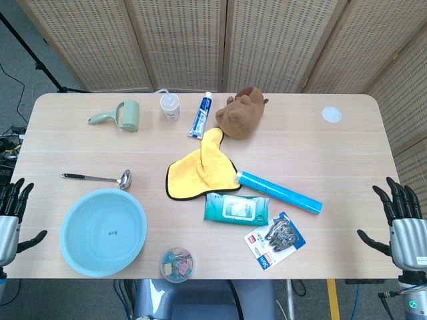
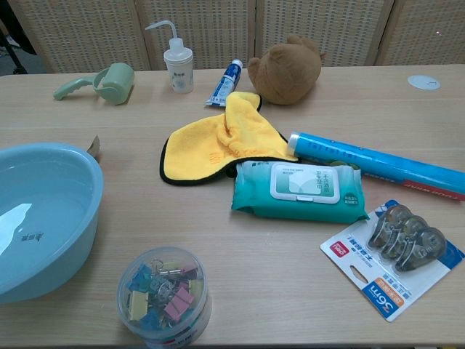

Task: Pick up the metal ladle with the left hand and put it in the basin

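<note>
The metal ladle (image 1: 99,178) lies on the desk (image 1: 347,160) just behind the blue basin (image 1: 103,231) (bowl end toward its rim). The left hand (image 1: 12,217) and right hand (image 1: 403,227) hover at the desk's edges, fingers spread, holding nothing.

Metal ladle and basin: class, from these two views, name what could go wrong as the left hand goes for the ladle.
1. The metal ladle lies flat with a thin handle, so the left hand may slip off it.
2. Its bowl lies close to the basin rim, so the fingers might nudge the basin.
3. The chest view barely shows the ladle behind the basin, which limits checking the grasp.
</note>
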Tool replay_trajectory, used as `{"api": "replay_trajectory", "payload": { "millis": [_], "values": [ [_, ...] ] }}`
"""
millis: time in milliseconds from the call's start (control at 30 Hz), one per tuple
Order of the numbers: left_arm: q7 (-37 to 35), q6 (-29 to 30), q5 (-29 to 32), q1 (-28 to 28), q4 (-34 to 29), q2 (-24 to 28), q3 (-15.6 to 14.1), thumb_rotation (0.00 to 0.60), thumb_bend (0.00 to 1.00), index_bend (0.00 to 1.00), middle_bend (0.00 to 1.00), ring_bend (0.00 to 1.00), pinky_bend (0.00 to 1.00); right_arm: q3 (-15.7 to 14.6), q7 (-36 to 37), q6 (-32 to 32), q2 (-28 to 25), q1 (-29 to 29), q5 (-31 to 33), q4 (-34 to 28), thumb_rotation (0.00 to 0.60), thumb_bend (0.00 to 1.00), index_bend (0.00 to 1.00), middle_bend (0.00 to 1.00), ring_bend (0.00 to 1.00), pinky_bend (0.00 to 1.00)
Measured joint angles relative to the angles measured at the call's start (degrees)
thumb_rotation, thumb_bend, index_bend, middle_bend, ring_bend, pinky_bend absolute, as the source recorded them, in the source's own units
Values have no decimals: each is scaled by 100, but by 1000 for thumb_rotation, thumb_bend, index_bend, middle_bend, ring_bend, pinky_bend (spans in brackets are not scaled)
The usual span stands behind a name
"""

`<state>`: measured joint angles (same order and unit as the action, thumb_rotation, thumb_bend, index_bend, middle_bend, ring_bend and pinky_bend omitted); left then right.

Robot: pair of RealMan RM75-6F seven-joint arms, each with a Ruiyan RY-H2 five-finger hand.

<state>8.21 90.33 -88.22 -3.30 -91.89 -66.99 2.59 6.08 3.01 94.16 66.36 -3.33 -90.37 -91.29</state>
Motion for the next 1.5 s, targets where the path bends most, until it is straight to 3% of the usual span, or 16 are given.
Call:
{"api": "replay_trajectory", "payload": {
  "millis": [467, 500, 567, 633, 667, 733, 800, 1067, 1267, 1500],
  "values": [
    [-219, -570, 40, -338, 64, 172, 58, 600, 0, 0, 0, 0, 0, -59, -87, -102, 51, -2, -3, 6, 600, 0, 113, 0, 0, 0],
    [-278, -660, 47, -407, 74, 214, 87, 600, 0, 0, 43, 30, 13, -61, -90, -124, 54, -6, 5, 2, 600, 0, 113, 0, 0, 0],
    [-410, -899, 74, -590, 104, 317, 166, 600, 0, 0, 290, 227, 168, -60, -90, -167, 66, -20, 30, 1, 600, 0, 113, 0, 0, 0],
    [-554, -1088, 83, -767, 135, 403, 246, 600, 0, 0, 618, 518, 464, -49, -88, -195, 84, -33, 59, 6, 600, 0, 113, 0, 0, 0],
    [-668, -1168, 80, -876, 169, 443, 306, 600, 0, 0, 703, 599, 565, -45, -92, -206, 92, -38, 69, 12, 600, 0, 113, 0, 0, 0],
    [-846, -1267, 72, -1025, 255, 469, 388, 600, 0, 0, 805, 694, 673, -46, -106, -234, 110, -46, 82, 29, 600, 0, 113, 0, 0, 0],
    [-1007, -1375, 66, -1176, 422, 456, 465, 600, 0, 0, 855, 738, 719, -53, -119, -261, 130, -52, 91, 49, 600, 0, 113, 0, 0, 0],
    [-1448, -2196, 222, -1764, 1206, 222, 621, 600, 0, 3, 889, 762, 729, -75, -154, -357, 173, -72, 133, 101, 600, 0, 113, 0, 0, 0],
    [-1791, -3181, 584, -2268, 1999, -134, 696, 600, 29, 200, 896, 763, 729, -28, -174, -449, 198, -92, 295, 165, 600, 0, 113, 0, 0, 0],
    [-2102, -4278, 1018, -2870, 2897, -713, 770, 600, 157, 279, 897, 763, 729, 53, -235, -599, 275, -145, 511, 322, 600, 0, 113, 0, 0, 0]
  ]
}}
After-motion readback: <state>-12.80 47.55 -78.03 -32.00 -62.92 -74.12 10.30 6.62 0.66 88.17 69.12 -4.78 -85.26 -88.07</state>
